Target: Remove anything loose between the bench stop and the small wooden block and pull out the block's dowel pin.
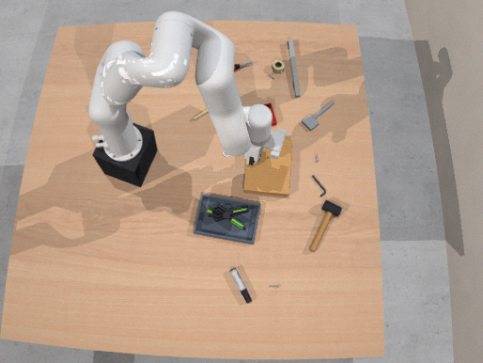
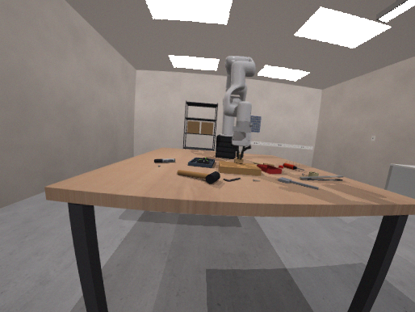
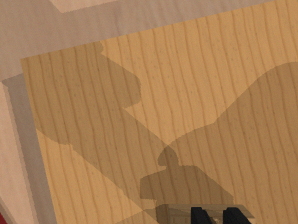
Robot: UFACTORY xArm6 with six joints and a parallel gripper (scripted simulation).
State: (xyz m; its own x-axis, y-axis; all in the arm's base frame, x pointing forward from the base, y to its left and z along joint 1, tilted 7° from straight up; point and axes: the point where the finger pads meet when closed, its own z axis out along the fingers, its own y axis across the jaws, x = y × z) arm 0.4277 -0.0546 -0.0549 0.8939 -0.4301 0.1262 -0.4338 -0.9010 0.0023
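The bench board [image 1: 268, 178] lies right of the arm's base and fills most of the wrist view [image 3: 165, 115]. My gripper [image 1: 251, 161] points down over the board's far-left corner. Its two dark fingertips show at the bottom edge of the wrist view, with a small gap between them. The small wooden block sits just under the fingers, mostly out of frame. In the side view the gripper [image 2: 241, 154] stands right over the block [image 2: 238, 161]. The bench stop is hidden by the arm. A green-handled spring clamp [image 1: 227, 216] lies in a dark tray [image 1: 226, 220].
A red object [image 1: 271, 107] lies behind the wrist. A hammer [image 1: 324, 225], a hex key [image 1: 319, 185], a grey scraper [image 1: 317, 116], a grey bar [image 1: 293, 67], a brass ring [image 1: 278, 66], a marker [image 1: 241, 284] and a loose pin [image 1: 199, 115] are spread around the table.
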